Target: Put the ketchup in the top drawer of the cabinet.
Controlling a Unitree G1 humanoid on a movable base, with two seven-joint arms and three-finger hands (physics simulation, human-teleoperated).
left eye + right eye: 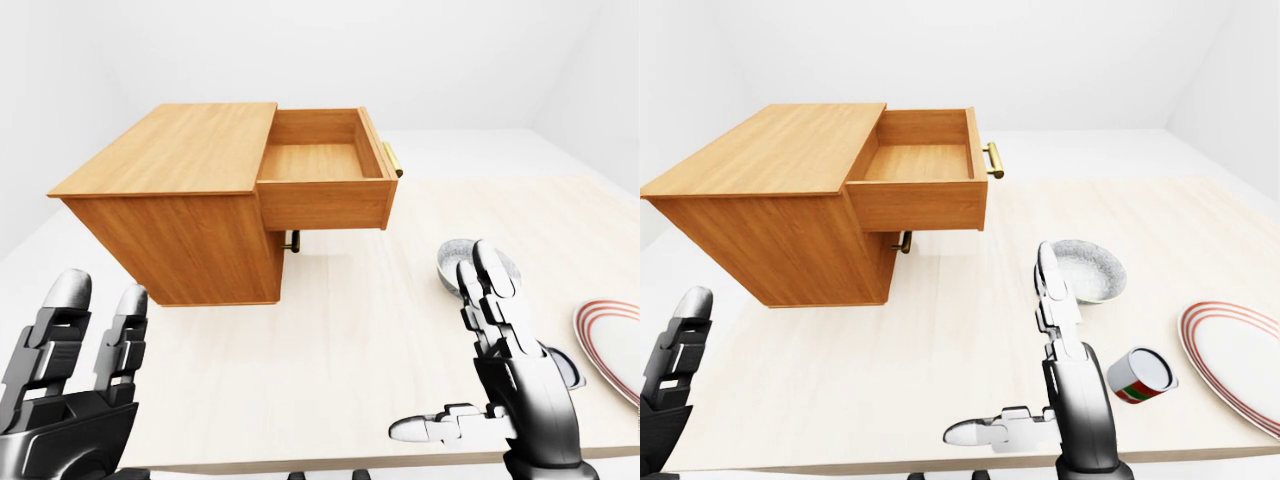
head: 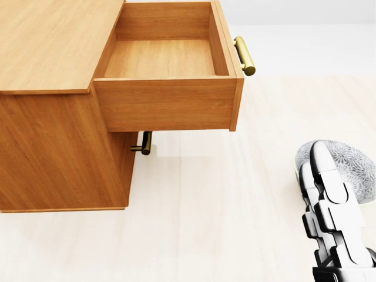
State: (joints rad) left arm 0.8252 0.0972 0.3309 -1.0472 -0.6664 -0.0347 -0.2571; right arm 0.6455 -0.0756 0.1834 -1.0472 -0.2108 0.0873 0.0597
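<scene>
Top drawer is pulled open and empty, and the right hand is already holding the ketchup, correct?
Not quite. The top drawer is open and empty, but the right hand holds nothing: its fingers are spread open, as the right-eye view shows. The ketchup, a small can, lies on the table beside that hand, untouched.

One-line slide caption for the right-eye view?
Top drawer of the cabinet stands open and empty; both hands open, a can lying between bowl and plate.
</scene>
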